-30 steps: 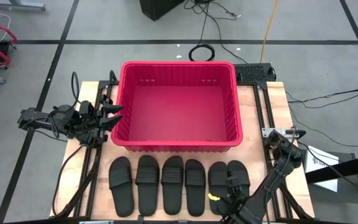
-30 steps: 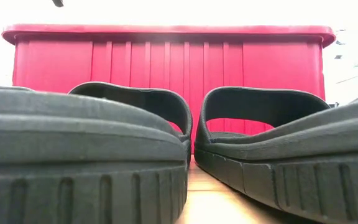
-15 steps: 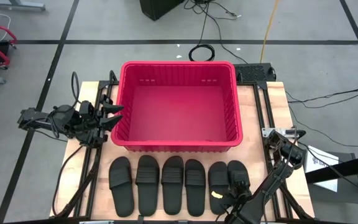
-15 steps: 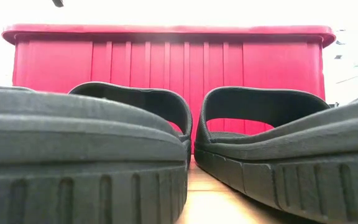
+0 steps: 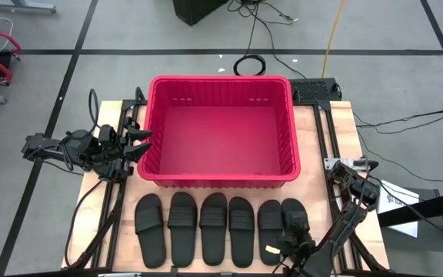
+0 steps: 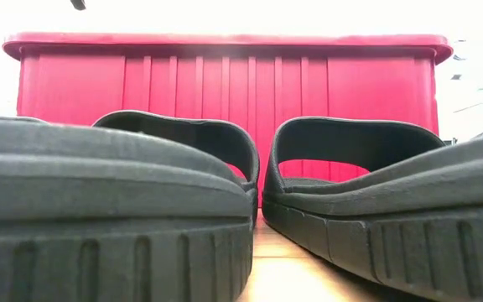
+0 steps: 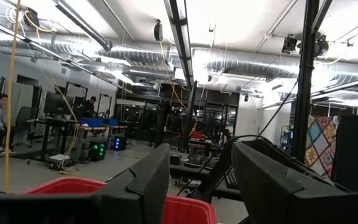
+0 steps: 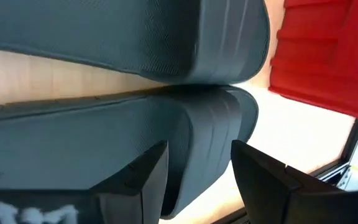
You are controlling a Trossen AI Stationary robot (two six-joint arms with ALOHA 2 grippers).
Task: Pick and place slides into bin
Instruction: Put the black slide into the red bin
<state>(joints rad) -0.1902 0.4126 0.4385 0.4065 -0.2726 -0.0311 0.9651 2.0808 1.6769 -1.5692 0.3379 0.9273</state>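
Six black slides lie soles down in a row along the table's near edge (image 5: 214, 227). Two of them fill the low view (image 6: 107, 193). The red bin (image 5: 220, 131) stands behind them in the middle of the table, with nothing in it. My right gripper (image 5: 289, 240) is open, low over the rightmost slide (image 5: 295, 214). In the right wrist view its fingers (image 8: 197, 180) stand on either side of that slide's ribbed strap (image 8: 213, 140), near the fifth slide (image 8: 135, 37). My left gripper (image 5: 141, 143) is open and empty, held off the table beside the bin's left wall.
The bin's near wall (image 6: 225, 84) rises just behind the slides' toes. Bare wood (image 5: 325, 154) shows to the right of the bin. The bin's rim shows in the left wrist view (image 7: 185, 208). People sit at desks in the room far behind.
My right gripper has shifted a little toward the bin, still over the rightmost slide. The slides and the bin have stayed where they were.
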